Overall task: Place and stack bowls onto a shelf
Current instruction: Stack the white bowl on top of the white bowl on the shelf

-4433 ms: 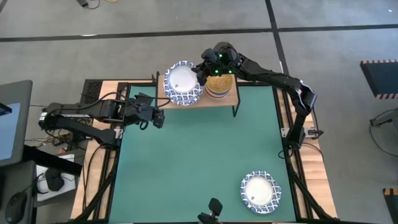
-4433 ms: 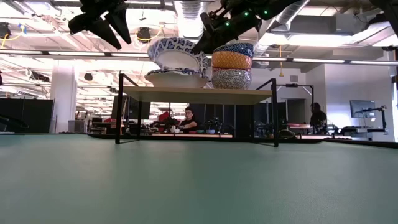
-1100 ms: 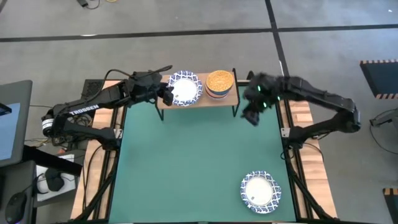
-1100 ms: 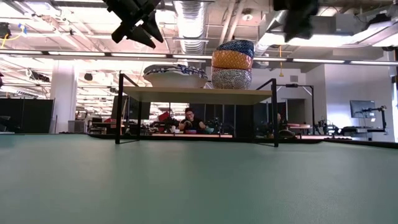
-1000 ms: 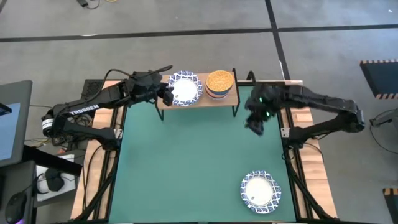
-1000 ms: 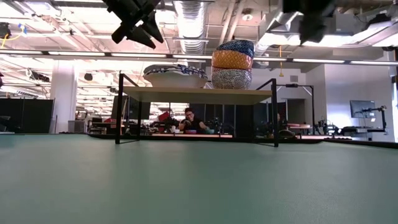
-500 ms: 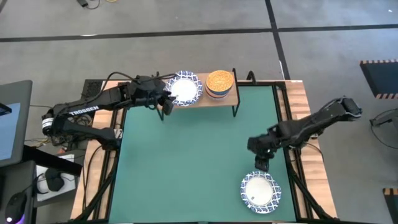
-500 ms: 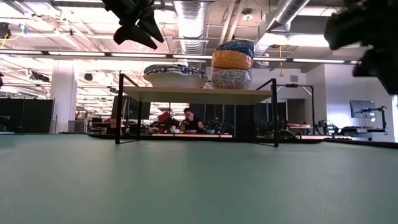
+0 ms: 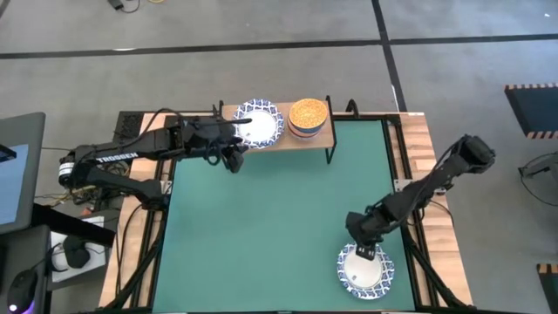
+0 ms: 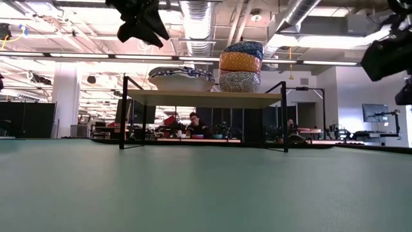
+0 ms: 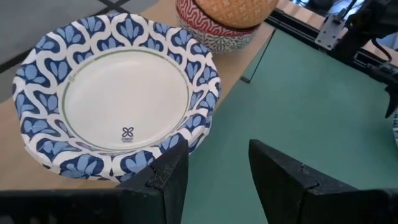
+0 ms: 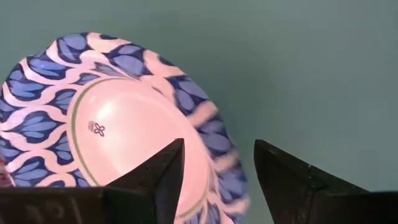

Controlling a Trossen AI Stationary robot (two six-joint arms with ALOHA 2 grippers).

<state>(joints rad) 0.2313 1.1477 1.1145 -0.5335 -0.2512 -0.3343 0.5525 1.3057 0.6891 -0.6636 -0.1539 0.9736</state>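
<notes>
tabletop [image 9: 261,227] – green, carrying everything | shelf [image 9: 277,139] – standing at the far edge, holding a patterned bowl [image 9: 257,122] beside a stack of smaller bowls [image 9: 308,116] | second patterned bowl [image 9: 366,269] – lying near the front right | right end effector [image 9: 364,251] – hovering over its rim, fingers apart, empty | left end effector [image 9: 234,157] – hanging beside the shelf, fingers apart, empty

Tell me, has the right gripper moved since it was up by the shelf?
Yes. In the high view the right gripper has left the shelf and travelled across the table to the near right corner, over the patterned bowl there.
</notes>
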